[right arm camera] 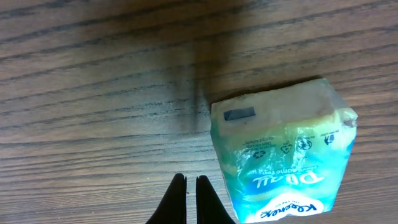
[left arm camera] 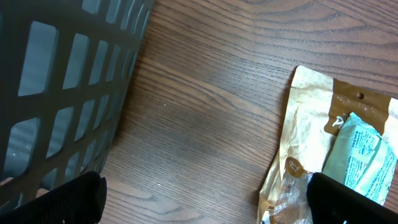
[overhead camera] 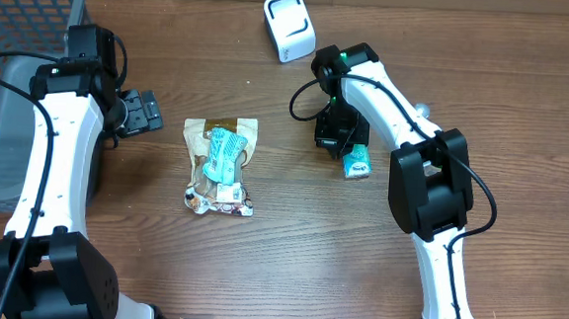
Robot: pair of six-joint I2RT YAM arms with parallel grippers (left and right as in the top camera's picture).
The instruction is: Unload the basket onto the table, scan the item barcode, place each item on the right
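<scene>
Pointing down at the wooden tabletop (right arm camera: 93, 93), the right end effector (right arm camera: 189, 180) is closed on nothing, with the teal-and-white plastic tissue pack (right arm camera: 286, 162) lying just beside it. The left end effector (overhead camera: 147, 112) is spread wide, empty, near a tan paper pouch (left arm camera: 311, 112).

- The barcode scanner (overhead camera: 289, 25) is a small white block with rounded corners and a dark-outlined recess on its upper face. It stands at the far side of the table (overhead camera: 357, 273), turned slightly askew.
- The tissue pack (overhead camera: 357, 163) (right arm camera: 286, 155) is soft plastic, teal and white with a pale yellow end and blue lettering. It lies flat on the wood, nearer than the scanner and to its right, well apart from it.
- The snack bag (overhead camera: 213, 197) (left arm camera: 311, 106) has a tan top with a hang hole and a clear, crinkled lower part. It lies flat at mid-table, left of the tissue pack and apart from it.
- A pale teal packet (overhead camera: 225, 154) (left arm camera: 364, 155) with fine print rests on the snack bag.
</scene>
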